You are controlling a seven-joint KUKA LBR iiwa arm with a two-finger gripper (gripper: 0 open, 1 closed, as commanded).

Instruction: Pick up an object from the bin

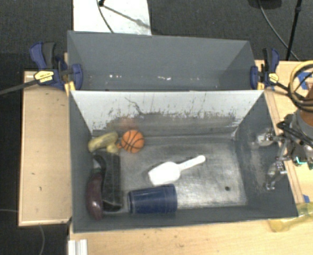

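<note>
The hand (273, 170) is positioned over the right wall of the bin (161, 101), well apart from all contents. Whether it is open or closed cannot be told. The nearest item is a white scoop (173, 170) at the centre of the floor. A dark blue cup (152, 201) lies on its side by the front edge. An orange ball (133, 141) rests near the back left corner.

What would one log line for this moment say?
gripper: above right wall of bin | nearest item: white scoop, bin middle | dark blue cup on its side, front
</note>
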